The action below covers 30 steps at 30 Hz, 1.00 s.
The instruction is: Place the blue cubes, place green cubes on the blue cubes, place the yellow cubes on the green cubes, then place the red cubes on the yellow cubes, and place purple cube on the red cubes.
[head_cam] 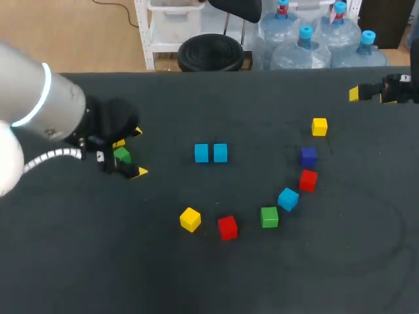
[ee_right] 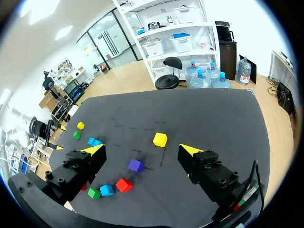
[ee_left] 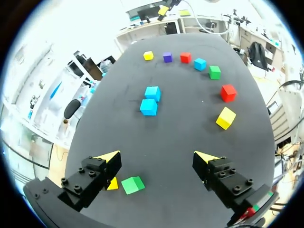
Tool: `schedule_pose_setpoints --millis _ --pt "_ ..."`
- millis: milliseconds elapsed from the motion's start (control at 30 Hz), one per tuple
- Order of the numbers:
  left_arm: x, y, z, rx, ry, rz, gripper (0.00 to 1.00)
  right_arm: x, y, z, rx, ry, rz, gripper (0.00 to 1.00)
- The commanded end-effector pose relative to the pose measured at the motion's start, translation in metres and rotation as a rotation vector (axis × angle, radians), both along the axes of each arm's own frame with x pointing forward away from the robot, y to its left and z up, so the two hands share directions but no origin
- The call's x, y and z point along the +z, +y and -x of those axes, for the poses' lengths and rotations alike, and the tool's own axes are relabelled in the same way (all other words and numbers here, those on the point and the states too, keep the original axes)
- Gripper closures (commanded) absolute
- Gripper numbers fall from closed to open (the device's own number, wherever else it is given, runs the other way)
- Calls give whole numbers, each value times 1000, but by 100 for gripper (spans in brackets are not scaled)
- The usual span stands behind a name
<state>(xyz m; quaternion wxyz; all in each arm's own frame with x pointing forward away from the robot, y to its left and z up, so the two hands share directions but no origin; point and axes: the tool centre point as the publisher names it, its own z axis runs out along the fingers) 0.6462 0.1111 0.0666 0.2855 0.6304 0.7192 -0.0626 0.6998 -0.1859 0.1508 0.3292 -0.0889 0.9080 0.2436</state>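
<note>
The left gripper [ee_left: 156,155] is spread wide and grips nothing. A small green cube [ee_left: 133,184] lies between its fingers, well left of the two adjacent light-blue cubes [head_cam: 201,153]. The right gripper [head_cam: 373,95], wide open and empty, is far right of them.

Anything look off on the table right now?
Nothing damaged or toppled. One blue cube lies askew among the loose cubes, apart from the blue pair; the green cube sits off-centre, close to one finger of the open left gripper.

Black table [head_cam: 196,275], blue cubes [head_cam: 201,153], green cube [head_cam: 269,216], red cube [head_cam: 227,227], yellow cube [head_cam: 190,219], seemingly purple cube [head_cam: 308,156].
</note>
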Motion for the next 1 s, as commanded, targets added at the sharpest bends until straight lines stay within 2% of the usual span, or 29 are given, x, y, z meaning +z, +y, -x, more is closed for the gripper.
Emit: schedule_pose_setpoints --millis 33,733,767,867,1000 --pt "-1 3 4 5 -35 31 0 0 1 0 -2 0 1 0" --pt "-1 3 4 5 -35 31 0 0 1 0 -2 0 1 0" --pt "-2 0 0 -16 -31 10 0 0 1 0 -2 0 1 0" --pt "-4 -2 -15 -33 -8 8 0 0 1 0 -2 0 1 0" --pt "-5 -2 -26 -49 -8 10 0 0 1 0 -2 0 1 0"
